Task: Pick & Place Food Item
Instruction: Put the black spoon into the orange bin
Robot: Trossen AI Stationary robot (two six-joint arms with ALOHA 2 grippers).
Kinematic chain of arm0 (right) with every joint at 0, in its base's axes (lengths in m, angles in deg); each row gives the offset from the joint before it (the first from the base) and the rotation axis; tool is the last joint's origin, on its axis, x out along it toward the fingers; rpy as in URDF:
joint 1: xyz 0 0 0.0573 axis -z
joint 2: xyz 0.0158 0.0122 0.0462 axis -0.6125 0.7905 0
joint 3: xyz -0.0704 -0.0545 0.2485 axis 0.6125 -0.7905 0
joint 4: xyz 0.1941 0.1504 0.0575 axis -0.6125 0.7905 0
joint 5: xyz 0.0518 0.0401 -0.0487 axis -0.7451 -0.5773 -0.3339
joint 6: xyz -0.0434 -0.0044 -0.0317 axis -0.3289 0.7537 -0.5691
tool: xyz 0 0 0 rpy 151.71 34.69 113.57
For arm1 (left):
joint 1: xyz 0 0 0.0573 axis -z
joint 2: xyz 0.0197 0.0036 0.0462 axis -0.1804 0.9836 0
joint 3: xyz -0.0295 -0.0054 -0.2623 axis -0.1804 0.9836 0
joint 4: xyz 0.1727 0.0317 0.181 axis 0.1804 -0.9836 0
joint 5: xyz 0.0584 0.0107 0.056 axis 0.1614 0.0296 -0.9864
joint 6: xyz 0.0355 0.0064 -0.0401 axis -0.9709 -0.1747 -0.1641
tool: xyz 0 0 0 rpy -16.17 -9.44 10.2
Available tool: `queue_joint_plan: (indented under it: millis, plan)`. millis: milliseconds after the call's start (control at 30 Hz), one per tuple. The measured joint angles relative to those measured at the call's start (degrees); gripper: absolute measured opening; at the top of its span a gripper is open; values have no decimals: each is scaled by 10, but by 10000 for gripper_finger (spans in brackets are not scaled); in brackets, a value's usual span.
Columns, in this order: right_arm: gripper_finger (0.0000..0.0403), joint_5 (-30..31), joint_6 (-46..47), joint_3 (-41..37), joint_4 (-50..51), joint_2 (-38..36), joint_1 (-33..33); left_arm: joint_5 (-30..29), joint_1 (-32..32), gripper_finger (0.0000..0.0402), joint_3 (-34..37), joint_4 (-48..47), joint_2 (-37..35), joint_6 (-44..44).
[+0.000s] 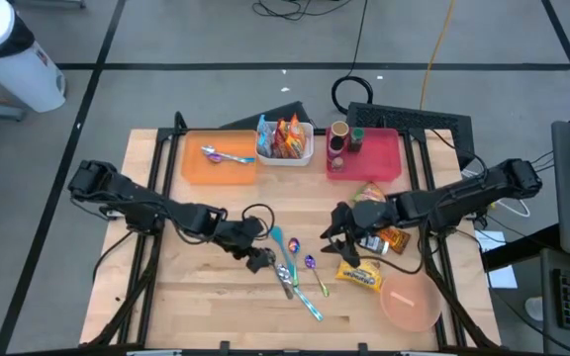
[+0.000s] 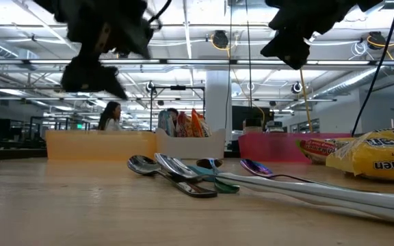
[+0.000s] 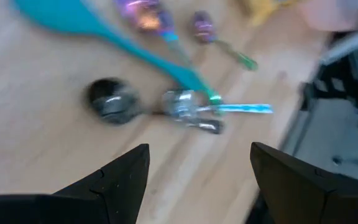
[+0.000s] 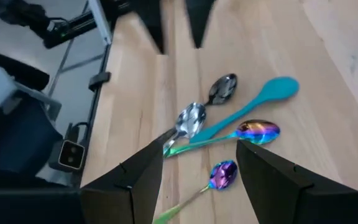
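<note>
Left gripper hovering over the spoon cluster mid-table, fingers parted, nothing between them. Right gripper hanging above the wood beside the snack packets, jaws also apart and empty.

From table height: both grippers well clear of the surface, which the overhead shot hides; people visible in the room behind. From the right wrist: teal spoon, silver spoon and two iridescent spoons fanned together, details too small from above.

Orange tray holding two spoons. White bin packed with upright packets. Pink tray carrying a brown cup and a small red item. Pink bowl at the near right, nothing inside.

Yellow noodle packet flat on the wood beside the bowl, crinkled, dark lettering.
</note>
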Motion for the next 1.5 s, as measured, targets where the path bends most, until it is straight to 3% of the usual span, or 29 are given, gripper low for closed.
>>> queue_joint_plan:
  millis: [400,800,1167,1300,1500]
  plan:
    - [196,0,7,0,-18,-10,-25,-24,-53,285,11,-48,24,-3]
    - [196,0,21,0,-11,-12,-25,96,-79,285,11,42,132,-39]
    - [196,0,27,0,-11,-12,-23,111,-74,283,10,108,165,-35]
    - [196,1,26,0,-10,-12,-23,99,-73,251,9,97,166,-29]
    - [196,2,25,0,-9,-12,-23,83,-73,148,9,73,167,-14]
